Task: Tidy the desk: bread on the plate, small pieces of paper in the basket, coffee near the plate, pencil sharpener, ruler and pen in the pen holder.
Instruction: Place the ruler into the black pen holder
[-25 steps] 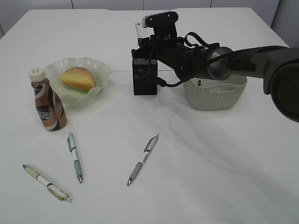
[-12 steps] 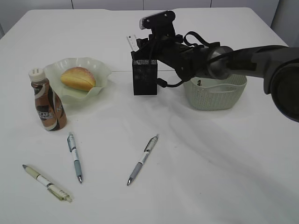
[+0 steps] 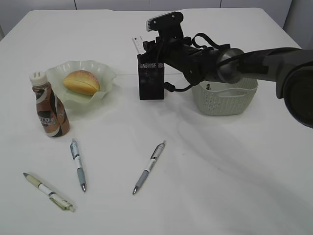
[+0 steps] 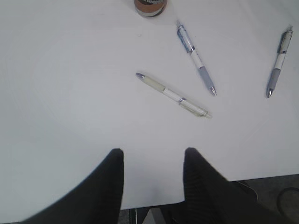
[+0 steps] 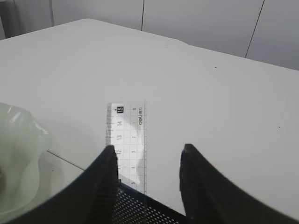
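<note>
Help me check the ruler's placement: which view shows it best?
The right wrist view: the ruler stands upright between the open fingers, its markings readable, lower end inside the pen holder. The exterior view shows only a small tilted white strip above the holder. The left wrist view misses it.

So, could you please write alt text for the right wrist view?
A clear ruler stands in the black mesh pen holder, between two open black fingers. A white desk lies behind, and a green plate is at the left.
</note>
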